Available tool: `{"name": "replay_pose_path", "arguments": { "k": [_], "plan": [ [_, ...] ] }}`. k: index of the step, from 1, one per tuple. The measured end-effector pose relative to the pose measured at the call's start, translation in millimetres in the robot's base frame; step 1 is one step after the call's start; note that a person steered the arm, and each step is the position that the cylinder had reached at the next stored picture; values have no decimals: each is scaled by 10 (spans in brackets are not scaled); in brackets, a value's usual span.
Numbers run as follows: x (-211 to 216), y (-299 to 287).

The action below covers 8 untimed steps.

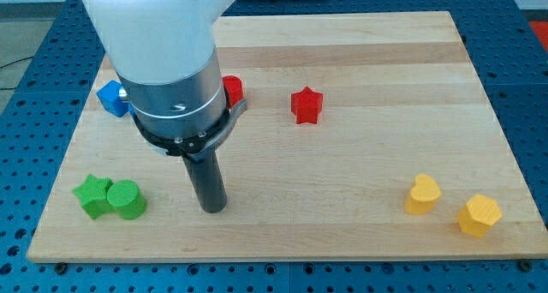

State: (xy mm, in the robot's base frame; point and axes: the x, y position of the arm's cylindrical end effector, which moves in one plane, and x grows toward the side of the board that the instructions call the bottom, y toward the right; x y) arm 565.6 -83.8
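Note:
My tip [212, 207] rests on the wooden board [360, 182] near the view's bottom left. Nearest to it is a green cylinder [127, 199], a short way to its left, not touching. A green star [92, 195] sits right against that cylinder's left side. A blue block [111, 98] lies at the board's left edge, partly hidden behind the arm's body. A red block [232, 90] peeks out from behind the arm, above the tip. A red star [306, 105] stands to the right of it.
Two yellow blocks sit at the view's bottom right: a rounded one [422, 194] and a hexagonal one [479, 214] near the board's corner. The arm's large body [167, 62] covers the board's upper left. Blue perforated table [26, 156] surrounds the board.

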Motion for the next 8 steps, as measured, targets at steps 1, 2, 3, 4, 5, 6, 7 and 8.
{"name": "replay_pose_path", "arguments": {
  "k": [1, 2, 3, 4, 5, 6, 7, 8],
  "plan": [
    [319, 302],
    [487, 1187],
    [485, 2293],
    [530, 2733],
    [520, 2977],
    [514, 3629],
    [509, 3720],
    [377, 3063]
  ]
}}
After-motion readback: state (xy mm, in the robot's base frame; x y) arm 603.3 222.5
